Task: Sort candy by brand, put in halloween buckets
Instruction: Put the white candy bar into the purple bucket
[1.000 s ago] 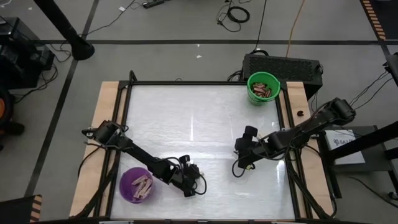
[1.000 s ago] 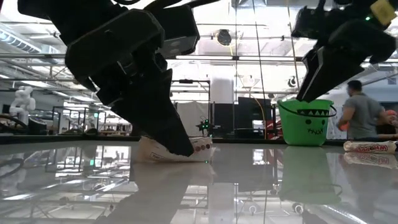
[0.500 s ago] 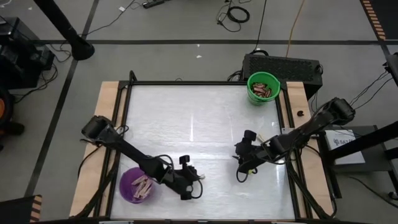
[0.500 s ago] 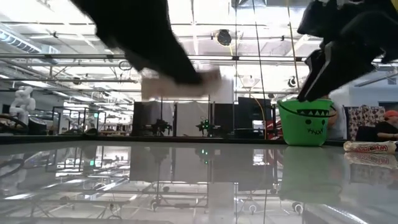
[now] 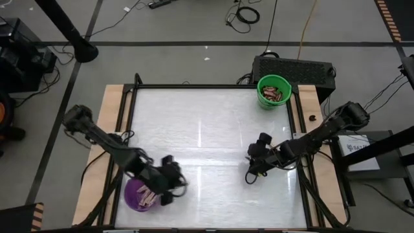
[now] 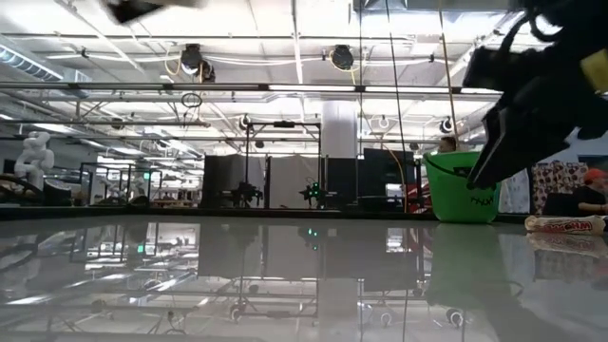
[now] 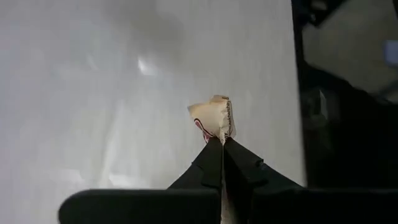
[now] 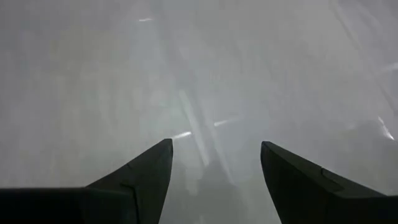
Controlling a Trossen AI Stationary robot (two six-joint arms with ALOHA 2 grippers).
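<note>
The left gripper [image 7: 222, 144] is pinched tight on a pale tan candy [image 7: 214, 118] and, having lifted it off the surface [image 5: 207, 123], now hangs at the purple bucket [image 5: 137, 194], lower left of the high view. The right gripper [image 8: 214, 155] stands wide apart and empty at centre right, barely shifted. The green bucket [image 5: 273, 91] sits upper right.

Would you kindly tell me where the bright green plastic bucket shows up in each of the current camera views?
High view: the bright green plastic bucket sits at the table's far right corner, with dark-wrapped candy inside.
Low view: it stands at the right, partly behind the right arm's dark claw.
Left wrist view: not in it.
Right wrist view: not in it.
Shared landmark: the glossy white tabletop, seen in all four views.
</note>
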